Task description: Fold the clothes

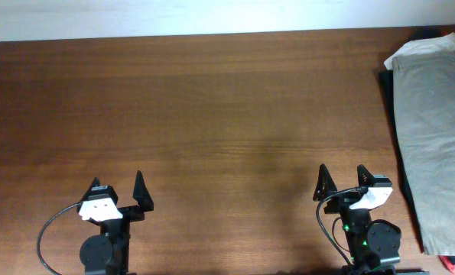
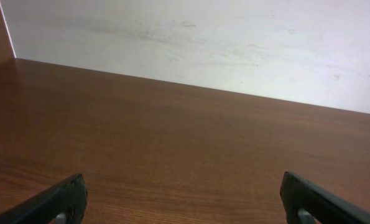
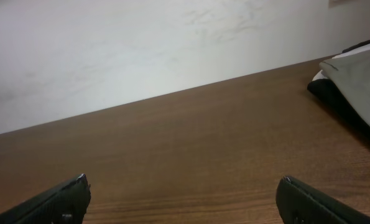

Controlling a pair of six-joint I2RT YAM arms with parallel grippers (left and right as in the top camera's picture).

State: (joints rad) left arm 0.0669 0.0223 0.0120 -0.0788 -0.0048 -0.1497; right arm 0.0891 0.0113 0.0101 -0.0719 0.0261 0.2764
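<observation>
Pale khaki, greenish-beige cotton shorts or trousers lie flat at the far right edge of the brown wooden table, running off frame. They sit on a dark navy-black garment, with a white cloth at the far end. Judgement: the khaki cloth is light, soft and limp, not fragile, and will sag and drape when lifted. The thicker stitched waistband or a hem corner looks best to pinch, but which end is the waistband can't be told. Take the top layer only, or the dark garment may drag along. Left gripper is spread wide and empty at the near edge, well apart from the clothes. Right gripper is also spread and empty, nearer the clothes but not touching. No containers in view.
</observation>
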